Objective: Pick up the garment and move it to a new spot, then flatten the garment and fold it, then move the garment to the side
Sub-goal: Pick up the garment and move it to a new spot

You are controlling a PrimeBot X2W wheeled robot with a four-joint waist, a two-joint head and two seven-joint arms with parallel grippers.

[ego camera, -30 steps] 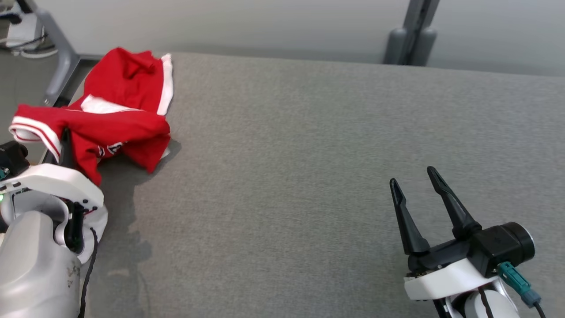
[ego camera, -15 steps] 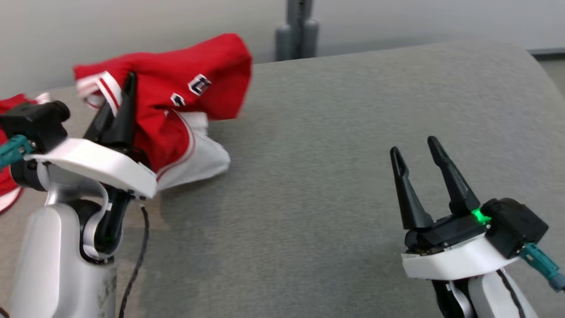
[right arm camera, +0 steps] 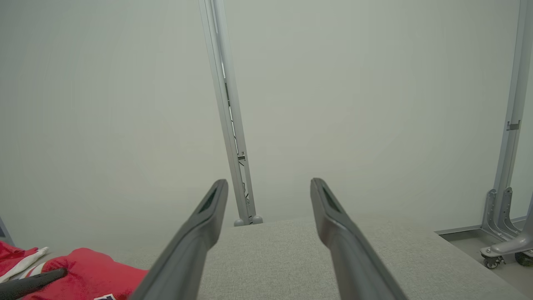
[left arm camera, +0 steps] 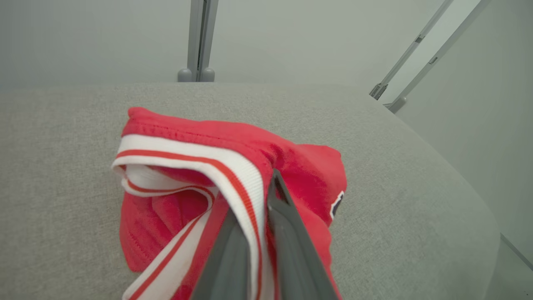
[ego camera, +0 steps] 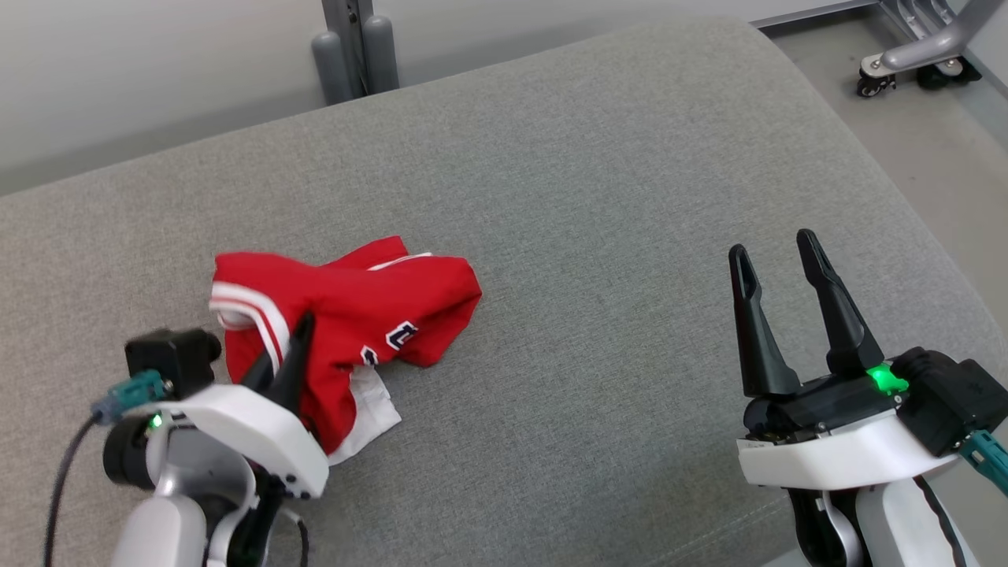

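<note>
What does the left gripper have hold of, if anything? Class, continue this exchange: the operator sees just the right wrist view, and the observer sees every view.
Observer: The left gripper is shut on the red jersey, pinching its red-and-white striped band.
Operator: Is the jersey hanging free?
Observer: No, its bulk lies crumpled on the grey cushion.
Operator: Is my gripper near it?
Observer: No, the open right gripper stands apart, with bare cushion between.
</note>
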